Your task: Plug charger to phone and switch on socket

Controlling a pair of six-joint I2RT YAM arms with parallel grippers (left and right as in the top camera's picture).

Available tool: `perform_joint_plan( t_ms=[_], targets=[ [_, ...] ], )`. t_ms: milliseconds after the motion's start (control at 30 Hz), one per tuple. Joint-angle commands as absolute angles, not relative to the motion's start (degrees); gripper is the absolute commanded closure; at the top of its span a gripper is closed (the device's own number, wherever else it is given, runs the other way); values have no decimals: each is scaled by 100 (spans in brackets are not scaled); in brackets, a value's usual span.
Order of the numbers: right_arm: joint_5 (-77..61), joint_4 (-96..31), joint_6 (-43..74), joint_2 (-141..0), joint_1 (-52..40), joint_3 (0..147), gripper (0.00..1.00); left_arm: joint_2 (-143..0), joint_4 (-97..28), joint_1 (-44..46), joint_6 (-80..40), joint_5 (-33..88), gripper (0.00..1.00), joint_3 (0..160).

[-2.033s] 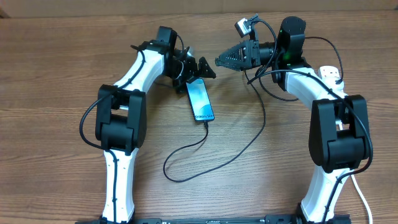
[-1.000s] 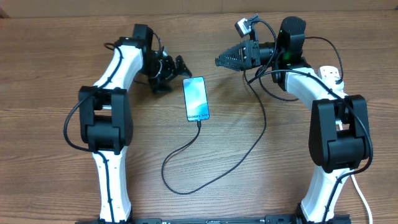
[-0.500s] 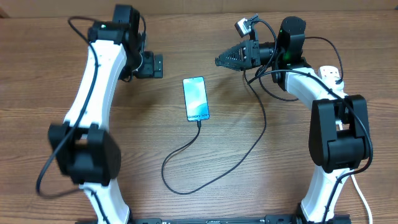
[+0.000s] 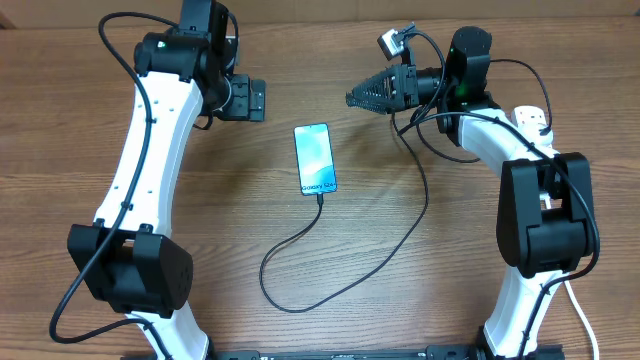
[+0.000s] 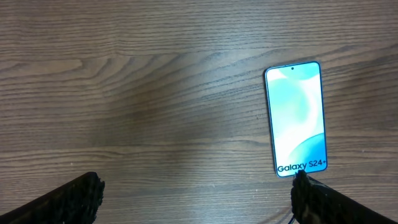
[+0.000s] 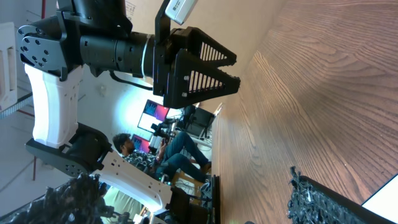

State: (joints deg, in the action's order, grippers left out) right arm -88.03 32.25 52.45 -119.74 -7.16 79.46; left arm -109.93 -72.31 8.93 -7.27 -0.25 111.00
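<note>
The phone lies flat, screen up, mid-table, and shows in the left wrist view. The charger's thin black cable meets the phone's near end, loops toward the front and rises to the right arm; its far plug is hidden. My left gripper is open and empty, back-left of the phone and apart from it, its fingers wide. My right gripper is open and empty, above the table, back-right of the phone. The white socket peeks out behind the right arm.
The socket's thicker white cord runs off the front right. The left gripper shows in the right wrist view, beyond the wooden table. People and equipment stand past the table's edge.
My left gripper has let go of the phone and drawn back to the left and up. The phone now lies straighter. The right arm has not moved.
</note>
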Motion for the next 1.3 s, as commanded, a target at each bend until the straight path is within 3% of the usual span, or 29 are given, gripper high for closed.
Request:
perform_joint_plan(
  t_ms=[0,167,400,700,867,1100,1267],
  targets=[
    [-8895,3245,5199,-11799,-701,7902,0,-11034,-7236,893,-642,-106,0,11102],
    [-8385,2716,5223,-11799,-701,7902,0,-11034,-7236,893,-642,-104,0,11102],
    [-6794,486,4233,-11797,-670,7905,0,-11034,-7236,893,-642,-104,0,11102],
    [-3673,-2858,3168,-11192,-307,8416,0,-11034,-7236,893,-642,-106,0,11102],
    [-821,-4329,3122,-10042,-5,8873,1,-11034,-7236,893,-642,-104,0,11102],
    [2171,-4766,3096,-8899,655,9019,0,-11034,-7236,893,-642,-106,0,11102],
    [1564,-4659,2508,-9063,1715,9017,1,-11034,-7236,893,-642,-104,0,11102]
  ],
)
